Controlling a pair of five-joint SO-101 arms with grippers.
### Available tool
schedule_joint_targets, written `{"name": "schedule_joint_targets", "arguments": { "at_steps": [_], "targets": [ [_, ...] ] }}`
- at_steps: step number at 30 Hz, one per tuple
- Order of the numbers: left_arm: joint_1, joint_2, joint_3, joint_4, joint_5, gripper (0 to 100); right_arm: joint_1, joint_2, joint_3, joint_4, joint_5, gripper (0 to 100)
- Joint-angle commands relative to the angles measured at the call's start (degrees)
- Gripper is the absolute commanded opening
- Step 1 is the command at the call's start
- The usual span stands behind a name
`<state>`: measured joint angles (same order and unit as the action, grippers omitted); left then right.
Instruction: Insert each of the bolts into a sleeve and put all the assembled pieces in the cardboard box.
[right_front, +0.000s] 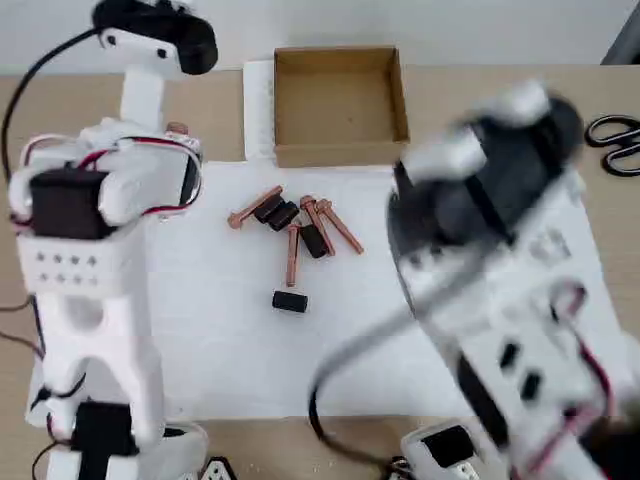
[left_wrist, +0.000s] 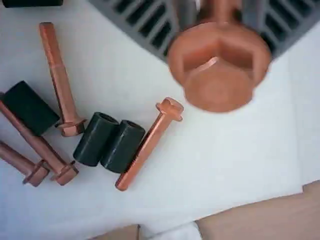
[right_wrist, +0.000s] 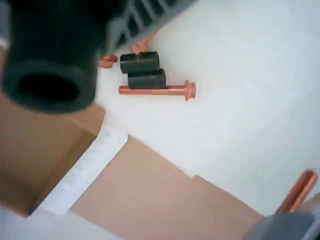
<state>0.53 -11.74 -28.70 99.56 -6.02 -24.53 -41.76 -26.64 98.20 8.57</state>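
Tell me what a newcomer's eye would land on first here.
A copper bolt looms head-on in the left jaws, and a black sleeve sits just as close in the right jaws. Between the arms, loose bolts and sleeves lie clustered on the white sheet before the empty cardboard box.

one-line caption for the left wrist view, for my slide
A gripped copper bolt hangs head-on over loose bolts and black sleeves on the white mat.

Light: bright, even, from above
Shadows: soft and faint, beside bolts (left_wrist: 148, 144) and sleeves (left_wrist: 109, 139) on the white mat (left_wrist: 225, 160)
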Motion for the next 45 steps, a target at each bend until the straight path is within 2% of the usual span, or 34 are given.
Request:
{"name": "schedule_joint_targets", "arguments": {
  "at_steps": [1, 8, 19, 26, 34, 37, 41, 45],
  "targets": [
    [-0.2, -6.0, -2.5, 0.9, 0.6, 1, 0.7, -8.2, 11.5, 0.2, -0.4, 0.4],
    [-0.3, -12.8, 6.0, 0.8, 0.4, 1, 0.7, -25.4, 35.3, -9.5, -0.5, 0.4],
    [2.0, -17.8, 14.5, -3.6, 0.6, 1, 0.7, -44.2, 76.0, -39.0, -0.5, 0.4],
    [7.0, -18.0, 17.8, -3.6, 1.1, 1, 0.7, -49.1, 89.6, -45.1, -10.5, 0.4],
    [12.9, -18.0, 18.2, -6.7, 18.2, 1, 0.7, -59.5, 102.4, -53.0, -11.7, 0.4],
    [17.0, -18.2, 18.2, -8.0, 19.9, 1, 0.7, -62.6, 106.3, -53.4, -11.7, 0.4],
    [23.8, -18.2, 18.2, -5.1, 19.6, 1, 0.3, -61.8, 109.5, -53.4, -11.9, 0.4],
    [25.0, -18.2, 18.2, -12.5, 22.9, 1, -0.1, -61.8, 109.7, -53.5, -12.3, 0.4]
  ]
}}
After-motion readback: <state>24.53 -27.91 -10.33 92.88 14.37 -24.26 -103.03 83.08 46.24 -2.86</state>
